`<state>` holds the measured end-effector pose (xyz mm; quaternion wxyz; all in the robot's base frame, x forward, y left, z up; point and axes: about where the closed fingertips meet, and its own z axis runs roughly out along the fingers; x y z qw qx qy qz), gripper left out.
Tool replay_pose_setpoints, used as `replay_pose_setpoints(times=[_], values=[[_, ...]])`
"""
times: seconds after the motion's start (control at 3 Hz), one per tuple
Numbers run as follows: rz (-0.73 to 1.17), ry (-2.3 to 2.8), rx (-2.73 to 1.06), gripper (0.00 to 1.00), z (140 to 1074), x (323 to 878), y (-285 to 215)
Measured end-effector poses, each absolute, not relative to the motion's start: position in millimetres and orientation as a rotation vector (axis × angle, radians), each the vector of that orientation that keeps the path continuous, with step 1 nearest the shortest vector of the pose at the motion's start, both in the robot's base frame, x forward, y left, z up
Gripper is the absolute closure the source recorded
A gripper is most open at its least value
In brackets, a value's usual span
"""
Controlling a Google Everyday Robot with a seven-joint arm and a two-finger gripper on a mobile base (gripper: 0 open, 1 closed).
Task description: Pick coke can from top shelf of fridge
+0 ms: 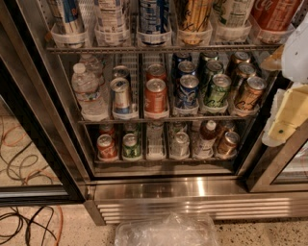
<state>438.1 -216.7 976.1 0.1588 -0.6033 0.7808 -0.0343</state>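
Note:
The fridge [192,190] stands open in front of me, steel-framed with wire racks. The top shelf [159,48] runs across the upper edge of the view and carries several tall cans in translucent white cups. The coke can [275,13], red with white script, stands in the rightmost cup on that shelf, its top cut off by the frame. My gripper [288,98], white and cream-coloured, is at the right edge of the view, below and slightly right of the coke can, apart from it and holding nothing that shows.
The middle rack holds water bottles [87,91] and several smaller cans, among them an orange-red can [155,96]. A lower rack holds more cans and bottles. A black-framed glass door [29,144] is at left. Cables [24,226] and a clear plastic bag [166,230] lie on the floor.

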Motion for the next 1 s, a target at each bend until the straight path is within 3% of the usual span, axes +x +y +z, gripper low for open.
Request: replay_pose_setpoints(times=[0.67, 1.0], values=[[-0.074, 2.2, -1.674, 0.0, 966, 444, -199], [0.005, 2.115, -1.618, 0.0, 943, 447, -152]])
